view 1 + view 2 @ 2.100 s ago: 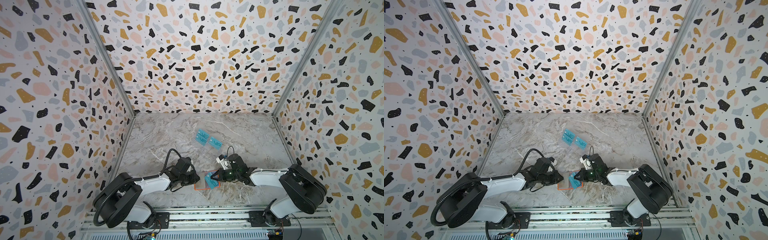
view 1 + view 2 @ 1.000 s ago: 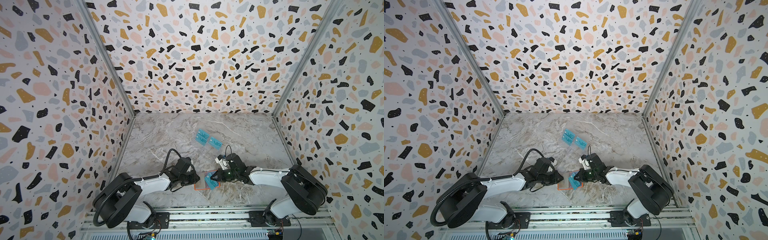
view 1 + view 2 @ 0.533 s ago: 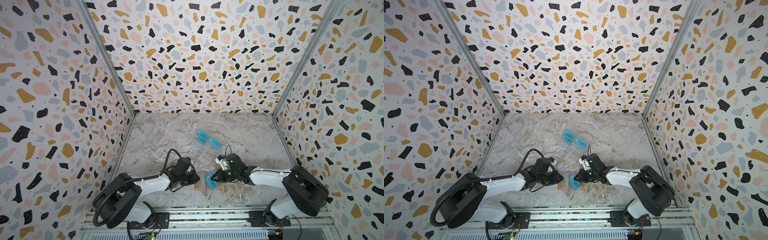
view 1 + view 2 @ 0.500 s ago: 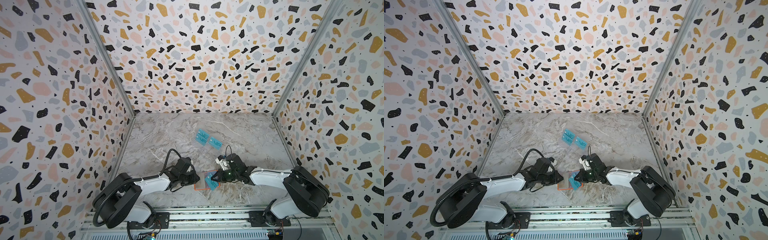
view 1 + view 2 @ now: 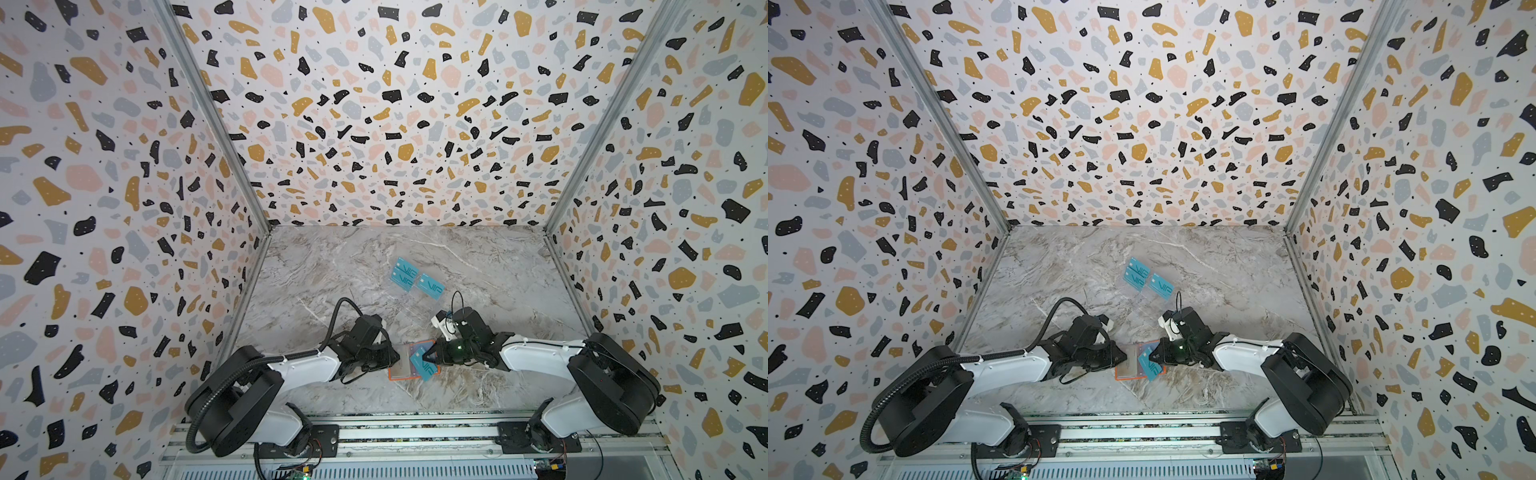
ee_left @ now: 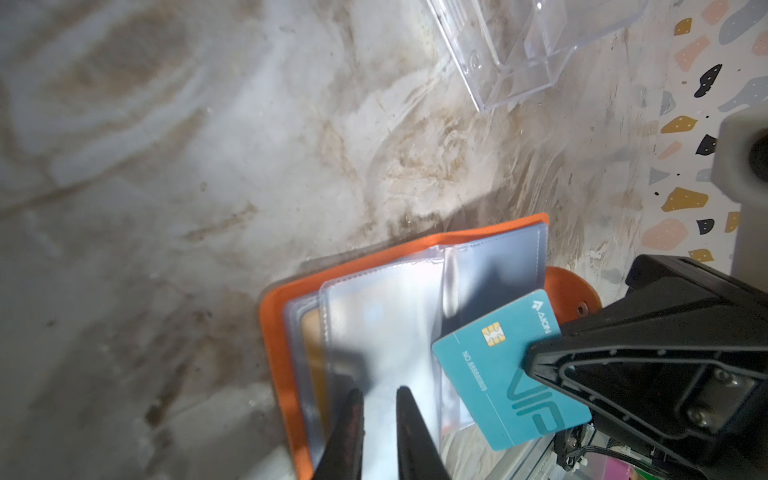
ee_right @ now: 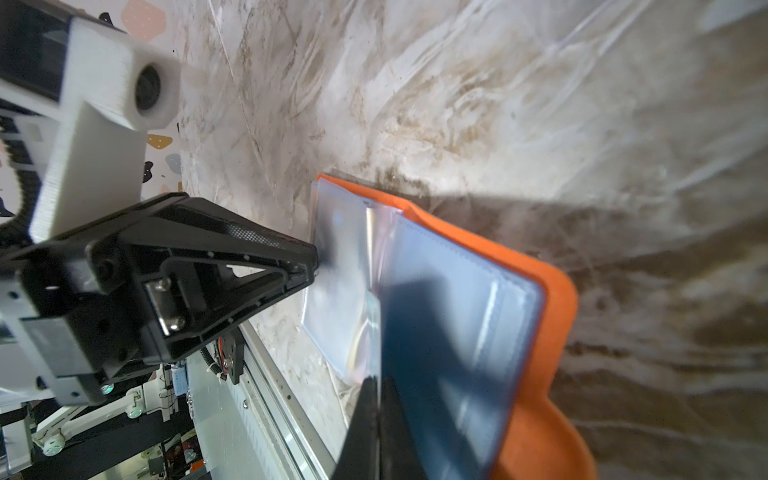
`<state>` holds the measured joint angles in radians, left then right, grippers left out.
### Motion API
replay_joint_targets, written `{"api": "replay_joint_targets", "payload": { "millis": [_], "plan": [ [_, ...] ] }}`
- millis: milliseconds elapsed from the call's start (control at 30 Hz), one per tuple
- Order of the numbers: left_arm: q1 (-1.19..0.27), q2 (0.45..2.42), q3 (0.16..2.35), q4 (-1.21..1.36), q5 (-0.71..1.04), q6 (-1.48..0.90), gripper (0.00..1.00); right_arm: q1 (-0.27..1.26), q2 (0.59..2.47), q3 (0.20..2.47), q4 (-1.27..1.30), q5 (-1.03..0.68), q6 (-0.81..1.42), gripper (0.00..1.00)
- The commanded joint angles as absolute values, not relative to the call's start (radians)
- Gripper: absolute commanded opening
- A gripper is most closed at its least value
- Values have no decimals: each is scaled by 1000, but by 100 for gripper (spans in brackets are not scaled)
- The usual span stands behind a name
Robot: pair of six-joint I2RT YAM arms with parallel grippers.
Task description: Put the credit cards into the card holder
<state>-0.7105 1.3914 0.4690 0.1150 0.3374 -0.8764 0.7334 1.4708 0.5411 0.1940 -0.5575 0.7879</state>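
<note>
The orange card holder [image 5: 400,369] [image 5: 1126,370] lies open near the front edge, its clear sleeves showing in both wrist views [image 6: 274,332] [image 7: 557,316]. My right gripper [image 5: 424,357] [image 5: 1151,356] [image 7: 376,380] is shut on a teal VIP credit card [image 5: 424,369] [image 5: 1150,369] [image 6: 490,374] [image 7: 440,332], held tilted over the holder's right page. My left gripper [image 5: 396,359] [image 5: 1123,358] [image 6: 378,395] is over the holder's left page with its jaws narrowly apart. A gold card [image 6: 309,332] sits inside a sleeve. More teal credit cards [image 5: 404,272] [image 5: 431,286] lie farther back.
A transparent acrylic stand [image 6: 519,50] [image 5: 409,301] lies on the marble floor just behind the holder, with the loose teal cards at its far end. Terrazzo walls close in the left, right and back. A metal rail [image 5: 415,428] runs along the front.
The right arm's elbow has drifted slightly to the right. The held card and both grippers stay in almost the same place over the holder.
</note>
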Motion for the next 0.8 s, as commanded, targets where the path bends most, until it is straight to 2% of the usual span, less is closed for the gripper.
{"api": "replay_joint_targets", "payload": {
  "millis": [0,467,767],
  "plan": [
    [-707,1399,436,22,323,-877,19,739,1486,546,203,-567,786,0],
    [-707,1392,431,18,322,-877,19,739,1539,528,348,-584,853,0],
    [-707,1392,431,22,323,-877,19,739,1587,478,492,-535,947,0]
  ]
}}
